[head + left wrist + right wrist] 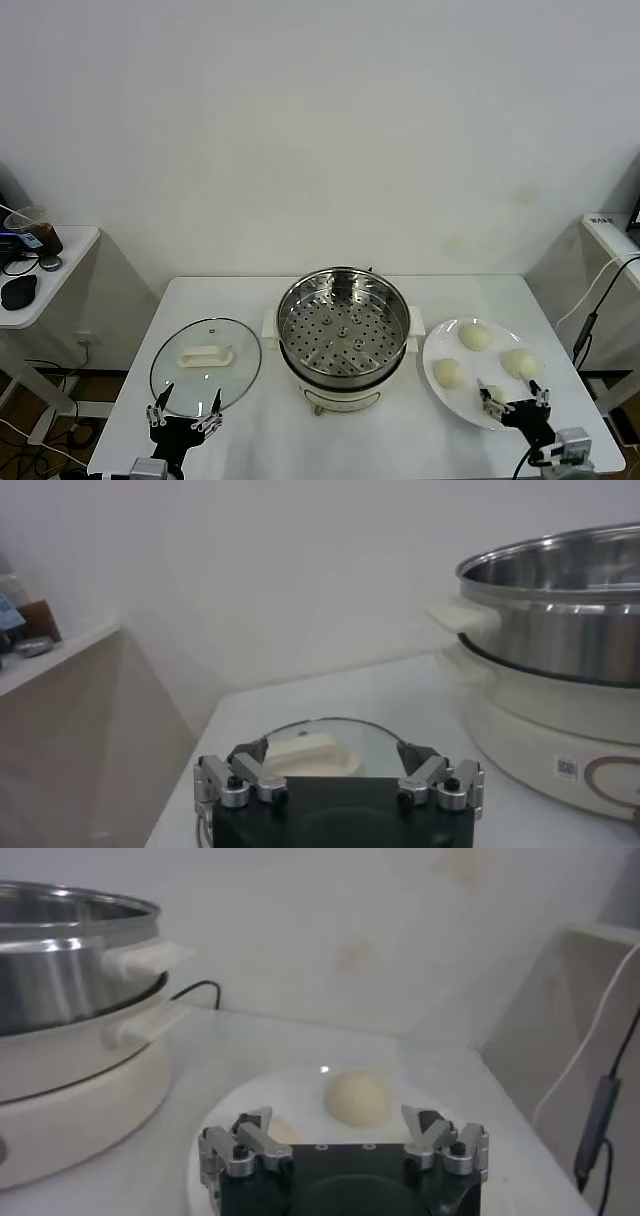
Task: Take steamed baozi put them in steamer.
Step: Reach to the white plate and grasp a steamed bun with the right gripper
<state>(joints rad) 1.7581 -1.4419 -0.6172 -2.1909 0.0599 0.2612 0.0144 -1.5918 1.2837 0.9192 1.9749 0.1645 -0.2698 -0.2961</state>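
On the white plate [446, 346], four baozi [475, 337] are lying, the right gripper [514, 400] hanging wide open and empty over its near edge. The left gripper [185, 405] is waiting open beside the glass lid [205, 362], left of the steamer [343, 330].

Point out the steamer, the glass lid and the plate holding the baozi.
steamer [343, 330]: head view, on the perforated tray inside.
glass lid [240, 365]: head view, on the clear glass beside its white handle.
plate [470, 405]: head view, on bare white surface between the buns.
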